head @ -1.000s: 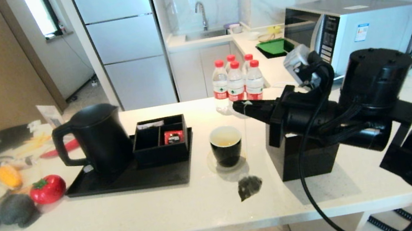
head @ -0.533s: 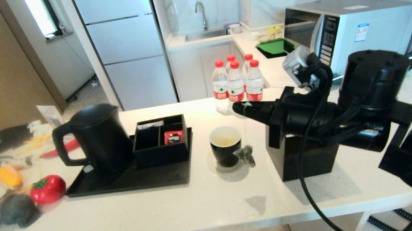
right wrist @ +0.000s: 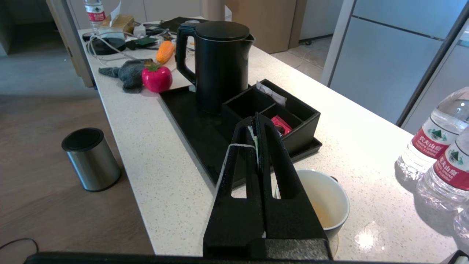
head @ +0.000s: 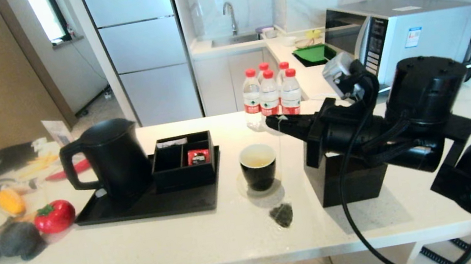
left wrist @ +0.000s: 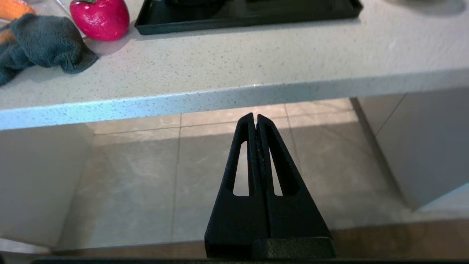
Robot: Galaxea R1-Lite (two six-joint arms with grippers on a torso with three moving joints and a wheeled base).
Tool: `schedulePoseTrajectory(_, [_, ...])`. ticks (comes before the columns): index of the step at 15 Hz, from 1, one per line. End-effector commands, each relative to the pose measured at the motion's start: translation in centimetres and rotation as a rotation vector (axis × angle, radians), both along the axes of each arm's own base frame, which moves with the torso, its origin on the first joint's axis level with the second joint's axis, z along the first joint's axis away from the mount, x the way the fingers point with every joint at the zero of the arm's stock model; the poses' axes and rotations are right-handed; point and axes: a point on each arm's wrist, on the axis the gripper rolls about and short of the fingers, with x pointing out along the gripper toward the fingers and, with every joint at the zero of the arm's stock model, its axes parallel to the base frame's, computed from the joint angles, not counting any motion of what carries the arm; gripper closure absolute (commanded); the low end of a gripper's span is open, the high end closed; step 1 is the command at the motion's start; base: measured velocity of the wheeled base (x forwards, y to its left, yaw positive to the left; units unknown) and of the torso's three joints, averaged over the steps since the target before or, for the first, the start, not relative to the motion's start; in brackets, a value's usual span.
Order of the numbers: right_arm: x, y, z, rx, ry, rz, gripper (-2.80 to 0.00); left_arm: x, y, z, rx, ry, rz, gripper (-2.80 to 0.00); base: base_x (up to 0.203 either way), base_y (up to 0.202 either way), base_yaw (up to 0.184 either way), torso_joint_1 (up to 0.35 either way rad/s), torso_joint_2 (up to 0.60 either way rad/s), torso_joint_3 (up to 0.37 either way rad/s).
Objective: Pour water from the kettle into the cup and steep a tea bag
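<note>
Two fingers of the right gripper (head: pixel 272 122) pinch the string (right wrist: pixel 234 146) | tea bag (head: pixel 282 215) hangs below, nearer than the cup (head: pixel 259 166) | pale liquid in cup | kettle (head: pixel 108 158) on tray (head: pixel 152 204), far left | left gripper (left wrist: pixel 255 119) pressed together, empty, in front of counter (left wrist: pixel 220 73) edge
</note>
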Motion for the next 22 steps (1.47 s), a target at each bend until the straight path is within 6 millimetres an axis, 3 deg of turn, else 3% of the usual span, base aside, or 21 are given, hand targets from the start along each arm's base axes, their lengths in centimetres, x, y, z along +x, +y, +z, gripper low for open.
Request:
schedulePoseTrajectory(1, [0.1,0.1,0.1,0.004,-0.007,0.003,0.00,-0.4,0.0,0.0,-0.021,-0.051,0.014,0.00,0.000,0.000,0.000,0.000,0.00,0.000])
schedulePoseTrajectory(5, [0.2,0.1,0.2,0.007,-0.011,0.000,0.00,-1.6,0.0,-0.3,-0.041,-0.207,0.031,0.00,0.000,0.000,0.000,0.000,0.00,0.000])
schedulePoseTrajectory(12, [1.1,0.4,1.3,0.030,-0.045,-0.005,0.00,-1.7,0.0,-0.3,-0.044,-0.219,0.034,0.00,0.000,0.000,0.000,0.000,0.00,0.000])
schedulePoseTrajectory(22, [5.8,1.1,3.2,0.068,-0.106,-0.056,0.00,-1.7,0.0,-0.3,-0.044,-0.220,0.037,0.00,0.000,0.000,0.000,0.000,0.00,0.000])
